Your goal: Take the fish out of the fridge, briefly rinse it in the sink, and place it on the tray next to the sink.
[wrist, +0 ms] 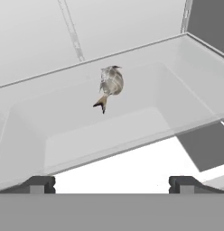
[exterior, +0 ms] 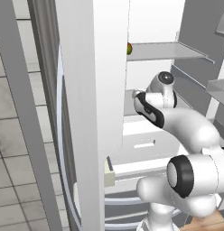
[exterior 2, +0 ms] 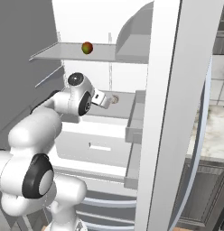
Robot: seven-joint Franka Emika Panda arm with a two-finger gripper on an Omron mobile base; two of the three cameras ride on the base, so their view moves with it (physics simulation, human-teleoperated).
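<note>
Fish (wrist: 109, 84) lies on the lower grey glass fridge (exterior 2: 163, 113) shelf (wrist: 109, 122), ahead of the gripper (wrist: 111, 182). Jaws released, empty. Recommend centring over its body, descending squarely before closing.

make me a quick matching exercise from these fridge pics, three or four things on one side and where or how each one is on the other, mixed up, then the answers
Things:
1. fish
2. round red-green fruit
3. pincer
4. fridge door

Place or state:
A. on the grey upper shelf of the fridge
B. swung open, standing at the side of the compartment
C. lying on the lower grey glass shelf, tail toward the camera in the hand view
D. open, holding nothing, short of the lower shelf

Right pairs: 1-C, 2-A, 3-D, 4-B
</note>
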